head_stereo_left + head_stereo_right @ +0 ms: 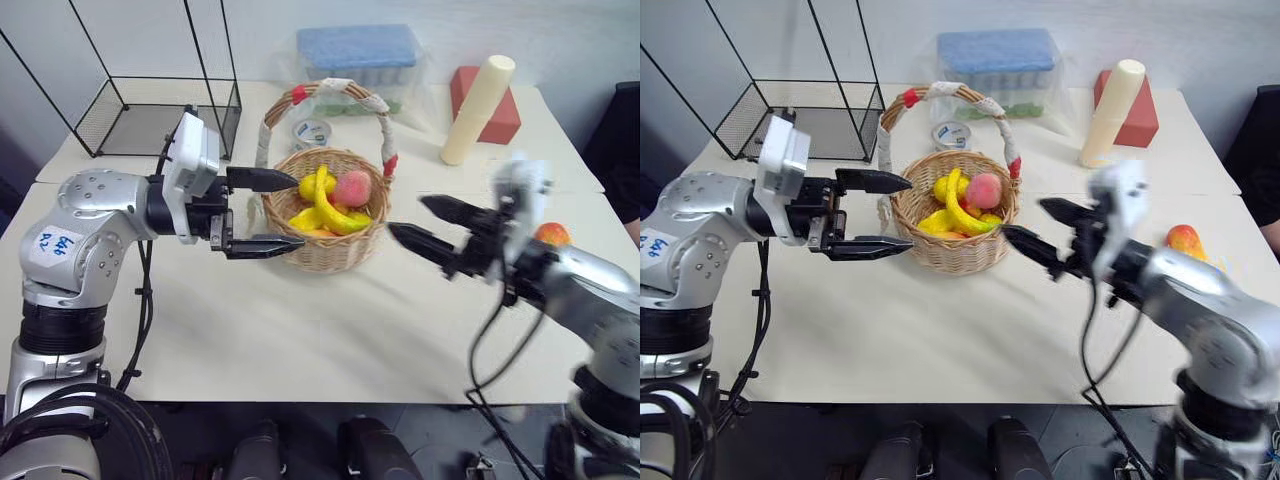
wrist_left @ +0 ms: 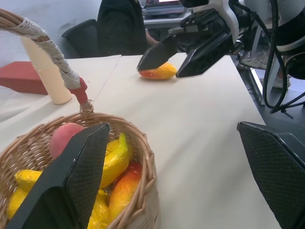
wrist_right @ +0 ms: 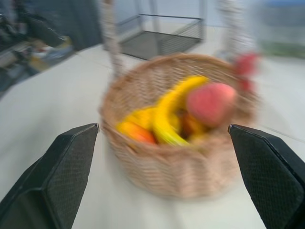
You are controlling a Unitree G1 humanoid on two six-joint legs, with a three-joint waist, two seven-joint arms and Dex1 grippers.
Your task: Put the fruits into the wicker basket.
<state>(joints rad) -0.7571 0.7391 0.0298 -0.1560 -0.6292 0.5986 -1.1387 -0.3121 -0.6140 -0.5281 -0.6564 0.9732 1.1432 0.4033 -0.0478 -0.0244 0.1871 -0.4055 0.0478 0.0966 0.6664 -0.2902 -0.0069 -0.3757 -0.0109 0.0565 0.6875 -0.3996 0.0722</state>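
The wicker basket (image 1: 330, 250) stands mid-table with its white-wrapped handle upright. Inside lie a yellow banana (image 1: 327, 205), a pink-red peach (image 1: 352, 187), yellow lemons (image 1: 309, 186) and an orange-red fruit (image 2: 125, 185). A red-orange mango (image 1: 552, 234) rests on the table at the far right. My left gripper (image 1: 298, 210) points level at the basket's left side, open, with the near rim outside its spread fingers. To the right of the basket, my right gripper (image 1: 406, 217) hangs a short way off, open and empty, pointing at it.
At the back left stands a black wire-frame basket (image 1: 160, 115). A small round tin (image 1: 310, 132) sits behind the wicker basket, with a blue-lidded clear box (image 1: 358, 55) beyond. A red block (image 1: 497, 108) and a cream cylinder (image 1: 478, 100) stand back right. A person in dark clothing (image 1: 622, 150) sits at the right edge.
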